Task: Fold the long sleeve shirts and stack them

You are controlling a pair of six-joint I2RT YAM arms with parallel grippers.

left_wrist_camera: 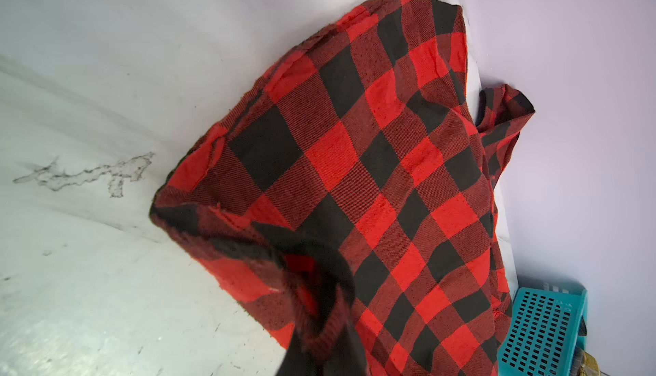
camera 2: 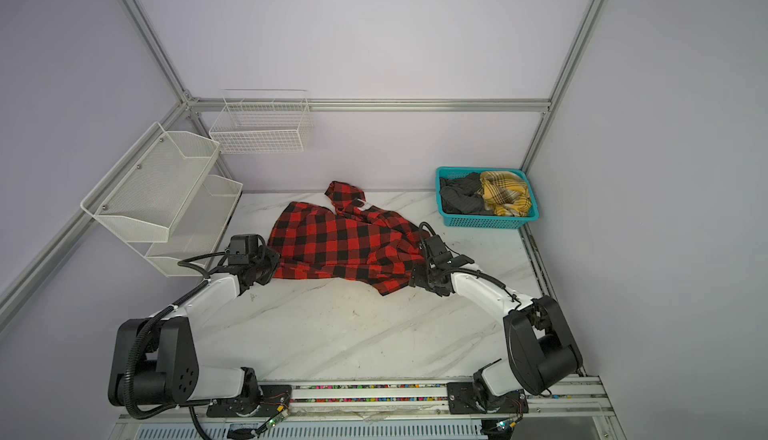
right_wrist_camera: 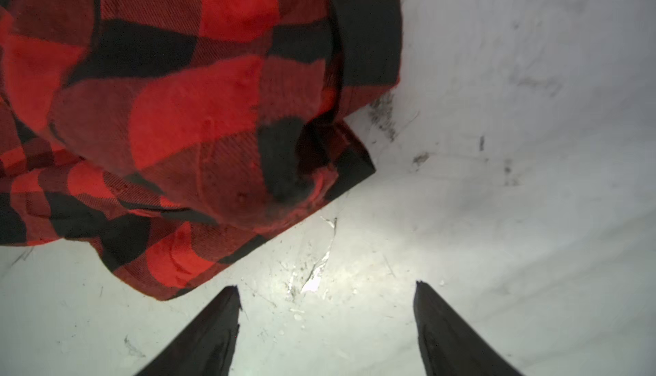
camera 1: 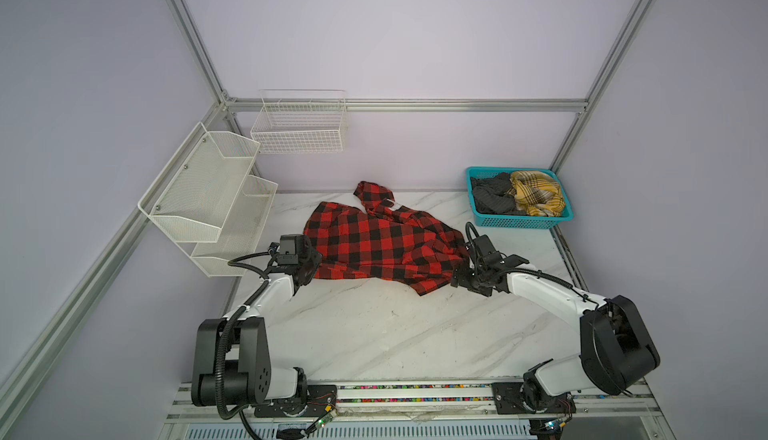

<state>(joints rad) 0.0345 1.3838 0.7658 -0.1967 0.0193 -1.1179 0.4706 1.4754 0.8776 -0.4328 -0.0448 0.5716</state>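
A red-and-black buffalo-check shirt [camera 1: 374, 242] lies rumpled and spread across the back half of the marble table [camera 1: 374, 334], seen in both top views. My left gripper [camera 1: 309, 265] is shut on the shirt's left edge. In the left wrist view the checked cloth [left_wrist_camera: 372, 161] bunches over the jaws and hides them. My right gripper [right_wrist_camera: 326, 285] is open just over bare table, a short way off the shirt's near right corner [right_wrist_camera: 170, 278], holding nothing. In a top view it sits at the shirt's right side [camera 1: 457, 278]. A yellow plaid shirt [camera 1: 538, 193] and a dark grey one [camera 1: 494, 197] lie crumpled in a basket.
The teal plastic basket [camera 1: 523, 222] stands at the back right corner of the table. White mesh shelves [camera 1: 208, 193] hang on the left wall and a white wire basket [camera 1: 299, 126] on the back wall. The marble in front of the shirt is bare.
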